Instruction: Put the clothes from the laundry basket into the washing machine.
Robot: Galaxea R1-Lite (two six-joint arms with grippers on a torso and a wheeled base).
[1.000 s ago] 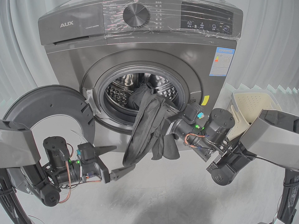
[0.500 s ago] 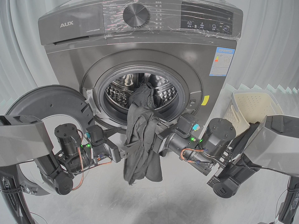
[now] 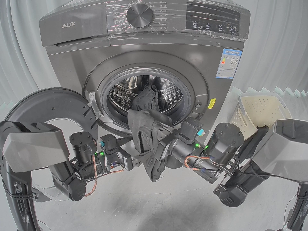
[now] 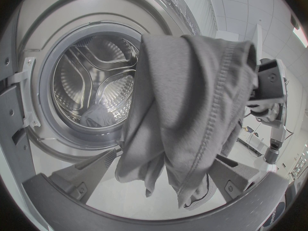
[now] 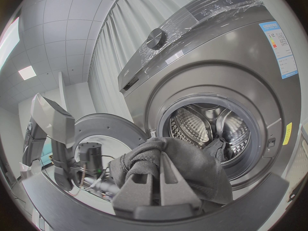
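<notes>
Dark garment (image 3: pixel 145 129) hangs vertically from right tool (image 5: pixel 157 168), before washing machine (image 3: pixel 77 61) opening.

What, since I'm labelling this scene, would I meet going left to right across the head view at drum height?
Open door → dark garment in front of the drum mouth → yellow sticker → laundry basket.
</notes>
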